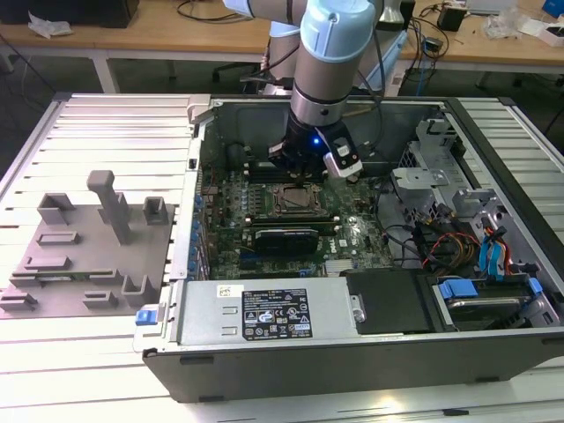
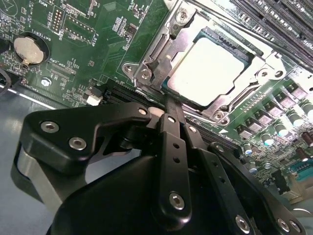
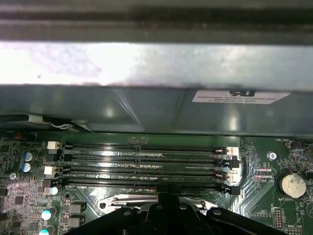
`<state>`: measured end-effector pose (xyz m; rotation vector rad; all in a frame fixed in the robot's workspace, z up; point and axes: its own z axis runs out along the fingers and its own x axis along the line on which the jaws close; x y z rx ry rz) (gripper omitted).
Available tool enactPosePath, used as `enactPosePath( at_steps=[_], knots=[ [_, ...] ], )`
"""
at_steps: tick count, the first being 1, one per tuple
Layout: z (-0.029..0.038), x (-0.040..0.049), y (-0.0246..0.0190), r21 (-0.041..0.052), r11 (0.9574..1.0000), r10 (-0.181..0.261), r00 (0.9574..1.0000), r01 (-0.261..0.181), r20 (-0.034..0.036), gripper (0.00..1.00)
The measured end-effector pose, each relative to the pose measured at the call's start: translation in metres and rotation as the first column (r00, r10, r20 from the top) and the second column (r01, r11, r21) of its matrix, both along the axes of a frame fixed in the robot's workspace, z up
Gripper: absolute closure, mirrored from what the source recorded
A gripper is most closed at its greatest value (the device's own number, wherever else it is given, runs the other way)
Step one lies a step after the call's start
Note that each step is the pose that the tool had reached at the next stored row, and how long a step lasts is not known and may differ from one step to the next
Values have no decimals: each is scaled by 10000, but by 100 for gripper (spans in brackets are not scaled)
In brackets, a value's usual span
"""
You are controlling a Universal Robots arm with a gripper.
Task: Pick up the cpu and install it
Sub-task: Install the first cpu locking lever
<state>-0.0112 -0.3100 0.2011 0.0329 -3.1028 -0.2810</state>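
Chip (image 2: 211, 68) lies seated in the socket's metal frame (image 2: 226, 104), and your claw (image 2: 168, 104), closed and empty, sits at that frame's edge, so make any push there light and straight down

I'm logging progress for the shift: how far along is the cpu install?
Done: the cpu already lies seated inside the socket frame, not held by anything. In hand: the pincer is shut, holding nothing, with its tip at the frame's edge. Left: I cannot tell whether the frame is latched down.
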Motion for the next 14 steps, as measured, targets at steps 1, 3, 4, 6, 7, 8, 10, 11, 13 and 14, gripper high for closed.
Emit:
enactPosePath(
  at_steps=[1, 3, 4, 6, 7, 8, 10, 11, 13, 14],
  knots=[
    [7, 0, 0, 3, 10000, 0, 10000, 0, 2, 89],
    [70, 0, 0, 2, 10000, 0, 10000, 0, 1, 89],
    [82, 0, 0, 2, 10000, -1, 10000, 1, 1, 89],
    [97, 0, 2, 5, 10000, 1, 10000, -1, 2, 89],
    [97, -1, 5, 5, 10000, 1, 10000, -1, 15, 89],
    [98, -3, 9, 15, 10000, 0, 10000, 0, 34, 89],
    [97, -8, 27, 39, 10000, 0, 10000, 0, 76, 89],
    [98, -11, 37, 40, 10000, 0, 10000, 0, 87, 89],
    [98, -22, 58, 40, 10000, 1, 9999, -1, 106, 89],
    [97, -30, 66, 40, 10000, 0, 9999, -1, 118, 89]
  ],
)
